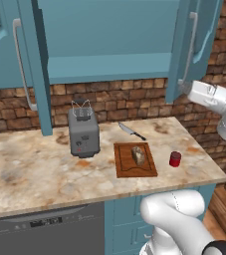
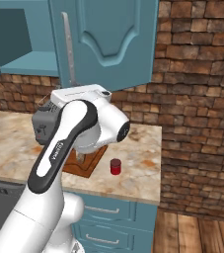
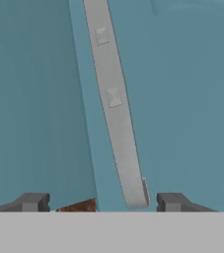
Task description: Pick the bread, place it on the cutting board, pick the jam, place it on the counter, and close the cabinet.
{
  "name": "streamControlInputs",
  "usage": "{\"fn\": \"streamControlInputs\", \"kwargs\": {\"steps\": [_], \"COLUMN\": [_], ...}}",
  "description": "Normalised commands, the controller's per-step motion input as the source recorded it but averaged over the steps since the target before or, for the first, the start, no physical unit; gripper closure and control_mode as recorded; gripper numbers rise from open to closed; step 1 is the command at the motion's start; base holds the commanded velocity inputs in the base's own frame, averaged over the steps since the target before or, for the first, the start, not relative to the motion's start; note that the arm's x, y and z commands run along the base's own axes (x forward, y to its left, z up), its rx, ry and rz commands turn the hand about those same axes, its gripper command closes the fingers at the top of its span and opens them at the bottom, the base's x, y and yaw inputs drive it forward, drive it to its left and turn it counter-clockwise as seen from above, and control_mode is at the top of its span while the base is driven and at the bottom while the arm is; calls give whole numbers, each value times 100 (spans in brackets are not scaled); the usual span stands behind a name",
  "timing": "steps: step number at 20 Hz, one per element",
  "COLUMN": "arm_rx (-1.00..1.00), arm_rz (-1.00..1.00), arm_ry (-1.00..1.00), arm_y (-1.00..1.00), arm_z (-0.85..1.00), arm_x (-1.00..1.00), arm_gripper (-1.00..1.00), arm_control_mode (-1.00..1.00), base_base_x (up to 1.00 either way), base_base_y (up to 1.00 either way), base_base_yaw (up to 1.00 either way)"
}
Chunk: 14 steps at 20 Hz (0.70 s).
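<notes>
With bread (image 1: 138, 155) on the cutting board (image 1: 125, 169) and jam (image 1: 174, 159) on the counter (image 1: 30, 174), the open gripper (image 3: 102, 201) straddles the cabinet door's handle (image 3: 116, 113); closing is next, needing a push.

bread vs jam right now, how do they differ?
The bread is a brown, speckled chunk with a rounded top; the jam is a smooth red cylinder with a darker lid. The bread sits on the cutting board; the jam stands directly on the counter, to the right of the board. Shared: both are small, about equally tall, and free of the gripper.
</notes>
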Motion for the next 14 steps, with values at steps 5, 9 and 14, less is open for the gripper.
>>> {"fn": "streamControlInputs", "kwargs": {"steps": [5,9,14], "arm_rx": [0,0,0], "arm_rz": [0,0,0], "arm_ry": [0,0,0], "arm_y": [0,0,3], "arm_z": [0,0,0], "arm_x": [21,15,19], "arm_gripper": [-100,-100,-100], "arm_control_mode": [-100,-100,-100], "base_base_x": [0,0,0], "base_base_y": [0,0,0], "base_base_yaw": [0,0,0]}}
